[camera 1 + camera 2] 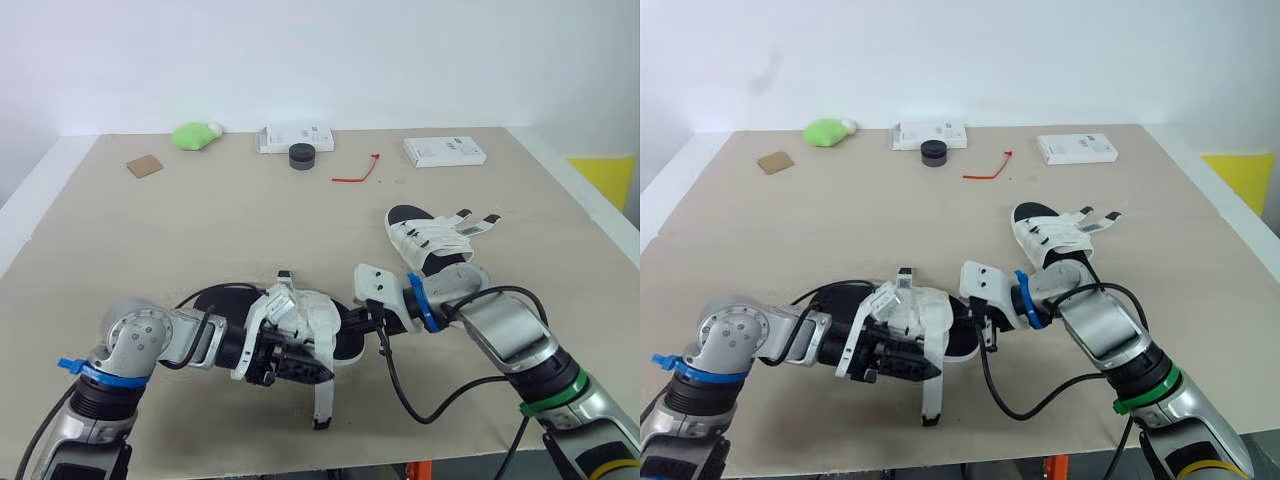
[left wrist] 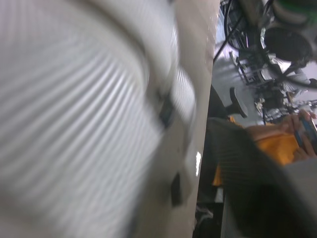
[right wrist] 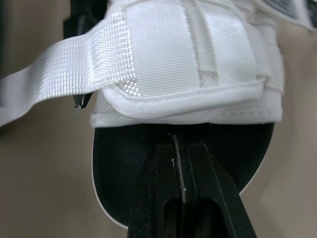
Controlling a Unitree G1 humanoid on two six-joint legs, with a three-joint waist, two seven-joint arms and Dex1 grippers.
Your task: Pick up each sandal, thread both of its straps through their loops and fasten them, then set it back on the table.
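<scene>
One sandal [image 1: 310, 315], black sole with white webbing straps, lies near the table's front edge between my two arms. My left gripper [image 1: 300, 365] is pressed against its white upper from the left, and the webbing [image 2: 74, 124] sits right against the left wrist camera. A loose white strap [image 1: 323, 395] trails toward the front edge. My right gripper [image 3: 178, 144] is shut, its tips over the black footbed just below the front strap [image 3: 188, 59]. The second sandal [image 1: 435, 240] lies further back on the right, its straps undone and splayed.
Along the far side of the table [image 1: 150, 240] lie a green object [image 1: 195, 134], a brown card [image 1: 144, 166], a white box [image 1: 295, 135] with a black round piece [image 1: 302, 155], a red tie [image 1: 355, 172] and another white box [image 1: 445, 150].
</scene>
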